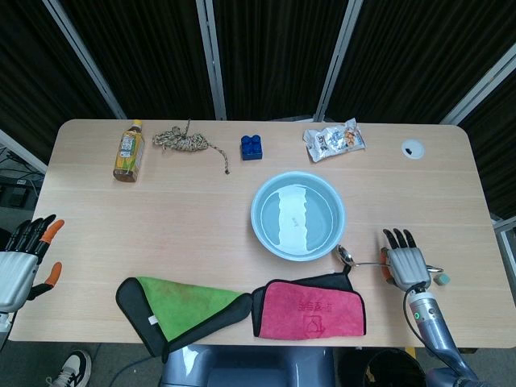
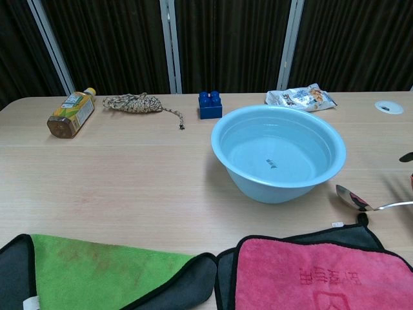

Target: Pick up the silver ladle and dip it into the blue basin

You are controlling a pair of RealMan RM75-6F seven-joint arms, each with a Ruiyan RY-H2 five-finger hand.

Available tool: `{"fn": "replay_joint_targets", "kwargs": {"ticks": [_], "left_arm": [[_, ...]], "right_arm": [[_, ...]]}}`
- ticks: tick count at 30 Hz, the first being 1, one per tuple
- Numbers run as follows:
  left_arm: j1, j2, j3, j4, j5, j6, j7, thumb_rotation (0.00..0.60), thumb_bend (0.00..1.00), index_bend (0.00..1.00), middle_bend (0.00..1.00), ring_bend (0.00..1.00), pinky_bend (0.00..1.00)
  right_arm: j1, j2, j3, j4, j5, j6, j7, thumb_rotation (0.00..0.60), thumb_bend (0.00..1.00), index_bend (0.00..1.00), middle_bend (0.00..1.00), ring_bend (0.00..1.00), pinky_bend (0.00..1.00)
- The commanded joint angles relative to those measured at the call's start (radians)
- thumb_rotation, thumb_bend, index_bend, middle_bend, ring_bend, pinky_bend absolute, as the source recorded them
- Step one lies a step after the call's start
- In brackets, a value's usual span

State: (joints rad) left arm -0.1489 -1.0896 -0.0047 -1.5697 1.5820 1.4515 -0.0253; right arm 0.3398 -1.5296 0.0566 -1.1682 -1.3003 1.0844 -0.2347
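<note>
The silver ladle [image 1: 347, 256] lies to the right of the blue basin [image 1: 256, 211], its bowl close to the basin's front right rim and its handle running right. My right hand [image 1: 405, 263] grips that handle from above, fingers pointing away from me. In the chest view the ladle [image 2: 352, 199] hovers low over the table beside the basin [image 2: 258, 187], which holds water; only a sliver of the right hand shows at the frame's edge. My left hand [image 1: 20, 256] hangs off the table's left edge, fingers spread, holding nothing.
A pink cloth [image 1: 310, 307] and a green cloth [image 1: 189, 297] lie along the front edge, just below the ladle. A bottle [image 1: 127, 151], rope [image 1: 185, 141], blue block [image 1: 252, 147] and snack packet [image 1: 334, 139] line the back. A small grey object [image 1: 442, 279] sits by the right hand.
</note>
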Motion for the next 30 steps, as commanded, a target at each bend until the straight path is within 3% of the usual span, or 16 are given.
{"fn": "replay_joint_targets", "kwargs": {"ticks": [1,15,30], "left_arm": [[0.0,-0.001,0.0,0.0,0.0,0.001,0.003,0.6,0.5,0.0,0.0,0.0,0.0],[-0.003,-0.013,0.007,-0.004,0.005,-0.009,0.037,0.6,0.5,0.01,0.0,0.0,0.0],[0.0,-0.023,0.008,-0.006,0.006,-0.003,0.066,0.6,0.5,0.01,0.0,0.0,0.0]], "right_arm": [[-0.005,0.013,0.003,-0.014,-0.009,0.015,0.011,0.6,0.47,0.65,0.07,0.0,0.01],[-0.04,0.058,0.023,-0.028,-0.082,0.154,0.13,0.6,0.47,0.66,0.1,0.0,0.08],[-0.079,0.047,0.07,0.094,-0.166,0.363,0.346,0.6,0.47,0.67,0.12,0.0,0.15]]}}
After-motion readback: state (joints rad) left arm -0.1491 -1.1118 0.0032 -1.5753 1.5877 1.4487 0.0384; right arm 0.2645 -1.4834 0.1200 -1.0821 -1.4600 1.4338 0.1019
